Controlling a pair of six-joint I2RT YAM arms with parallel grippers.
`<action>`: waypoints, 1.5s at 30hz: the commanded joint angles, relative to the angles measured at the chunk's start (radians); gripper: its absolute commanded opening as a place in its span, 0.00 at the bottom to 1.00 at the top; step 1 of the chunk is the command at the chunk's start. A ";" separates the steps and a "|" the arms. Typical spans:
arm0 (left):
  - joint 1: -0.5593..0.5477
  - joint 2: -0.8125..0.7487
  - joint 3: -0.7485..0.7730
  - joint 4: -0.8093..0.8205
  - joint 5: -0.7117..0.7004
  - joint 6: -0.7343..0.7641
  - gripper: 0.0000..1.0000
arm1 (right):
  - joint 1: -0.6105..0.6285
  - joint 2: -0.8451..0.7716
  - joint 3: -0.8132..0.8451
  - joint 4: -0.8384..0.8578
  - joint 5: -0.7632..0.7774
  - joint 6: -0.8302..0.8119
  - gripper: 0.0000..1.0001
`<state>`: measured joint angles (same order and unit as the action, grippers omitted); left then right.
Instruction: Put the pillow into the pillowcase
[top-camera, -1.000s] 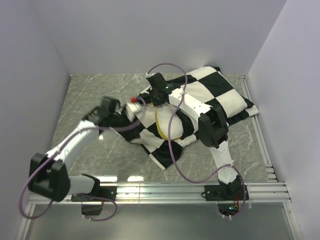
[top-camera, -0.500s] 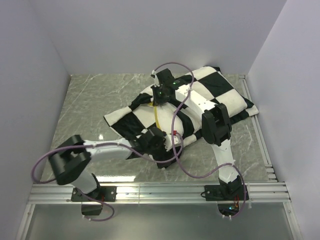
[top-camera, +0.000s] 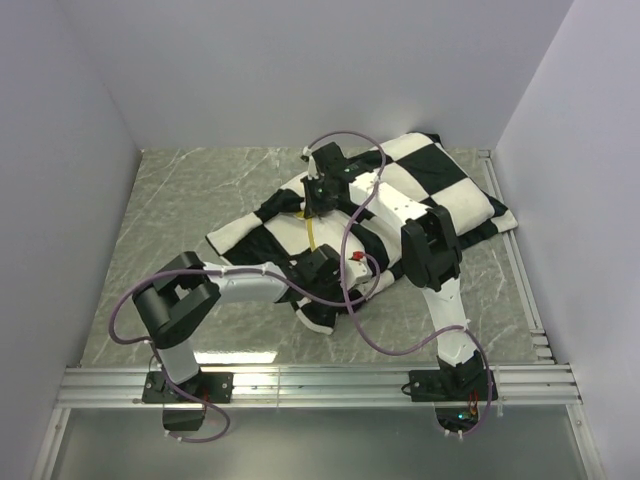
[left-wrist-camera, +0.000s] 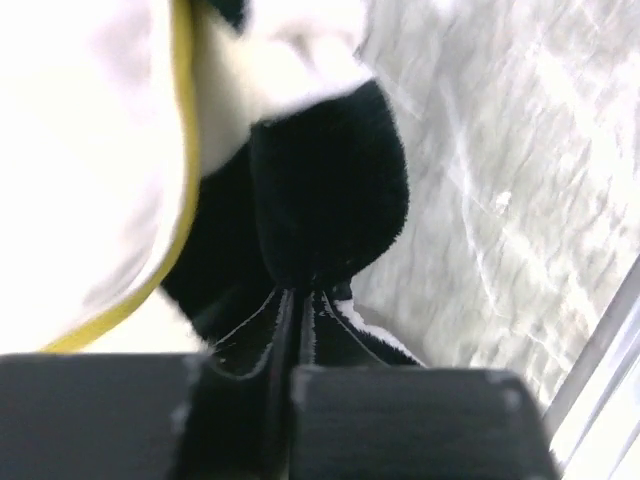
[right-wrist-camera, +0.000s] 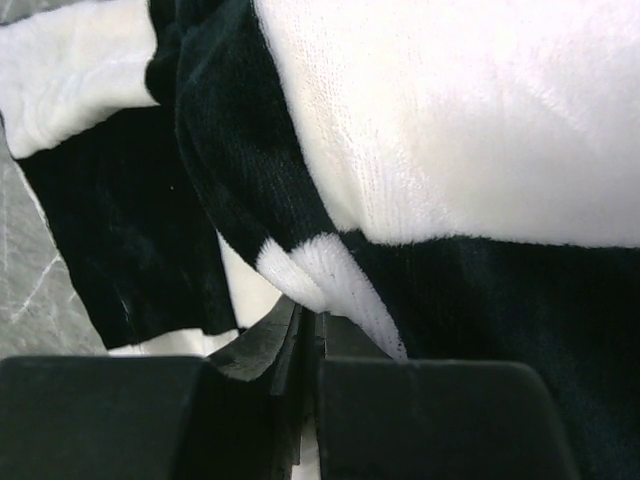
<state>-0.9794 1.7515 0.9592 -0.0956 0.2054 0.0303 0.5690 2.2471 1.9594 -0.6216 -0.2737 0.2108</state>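
Note:
The black-and-white checked pillowcase (top-camera: 440, 190) lies bunched across the middle and back right of the table. Of the pillow, the top view shows only the yellow edge and part of the cream body through a gap in the fabric. In the left wrist view the cream pillow (left-wrist-camera: 80, 150) with its yellow edge bulges out beside a black fold of pillowcase (left-wrist-camera: 330, 190). My left gripper (top-camera: 335, 278) (left-wrist-camera: 298, 300) is shut on that fold at the near edge. My right gripper (top-camera: 318, 195) (right-wrist-camera: 315, 320) is shut on the pillowcase hem (right-wrist-camera: 330, 270) at the far side.
The grey marbled table (top-camera: 170, 200) is walled on the left, back and right. An aluminium rail (top-camera: 320, 380) (left-wrist-camera: 600, 380) runs along the near edge by the arm bases. Purple cables loop over the fabric near both wrists.
My left arm swung from the pillow's left end round to the near edge of the pillowcase and its jaws closed on the fabric. The right gripper kept its grip, shifting slightly.

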 joint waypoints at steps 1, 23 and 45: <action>0.007 -0.030 0.036 -0.202 0.069 0.014 0.00 | 0.005 -0.040 -0.034 -0.010 -0.007 -0.019 0.00; 0.047 -0.533 -0.003 -1.188 0.170 0.562 0.00 | 0.075 -0.104 -0.151 -0.058 0.113 -0.347 0.00; 0.795 -0.488 0.070 -0.632 0.300 -0.015 0.73 | 0.144 -0.297 -0.102 -0.260 0.019 -0.172 0.49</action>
<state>-0.2131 1.1988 1.0508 -0.9386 0.5442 0.3408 0.6506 1.9362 1.8931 -0.8497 -0.3370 0.0170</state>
